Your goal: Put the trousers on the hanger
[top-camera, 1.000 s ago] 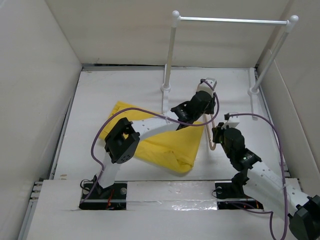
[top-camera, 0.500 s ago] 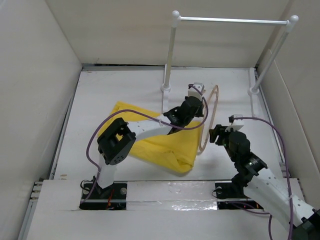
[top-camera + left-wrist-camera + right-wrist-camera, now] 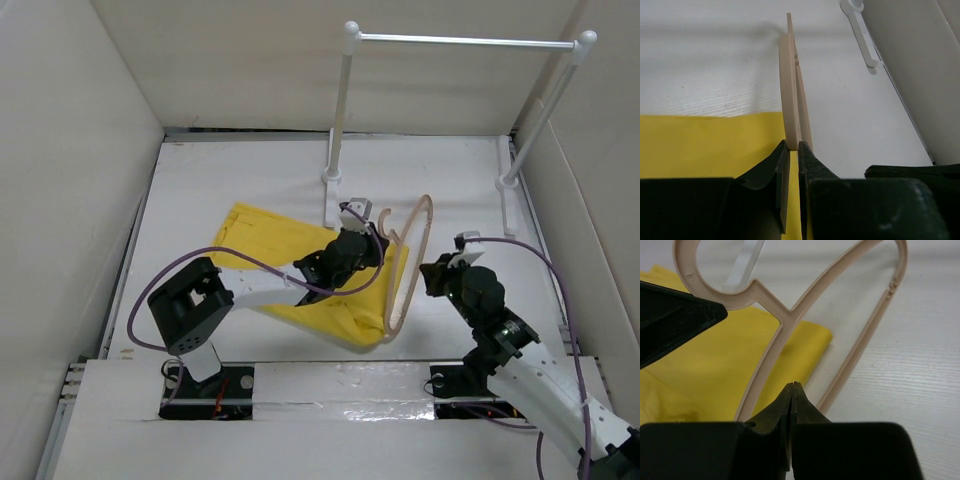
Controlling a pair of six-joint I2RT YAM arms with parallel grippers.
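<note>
The yellow trousers (image 3: 290, 265) lie folded on the white table left of centre; they also show in the left wrist view (image 3: 705, 145) and the right wrist view (image 3: 700, 370). My left gripper (image 3: 383, 246) is shut on the beige hanger (image 3: 410, 262) near its hook and holds it up on edge over the trousers' right end. In the left wrist view the hanger (image 3: 789, 85) is edge-on between the shut jaws of that gripper (image 3: 793, 146). My right gripper (image 3: 433, 272) is shut and empty, just right of the hanger. In the right wrist view its tips (image 3: 795, 385) sit in front of the hanger (image 3: 777, 322).
A white-posted rack (image 3: 340, 110) with a metal bar (image 3: 465, 41) stands at the back. Its flat foot (image 3: 505, 200) lies at the right, also in the left wrist view (image 3: 860, 35). White walls close in on the left, back and right.
My left arm has drawn back to the near left, carrying the hanger from beside the rack to over the trousers' right end. My right gripper has shifted slightly.
</note>
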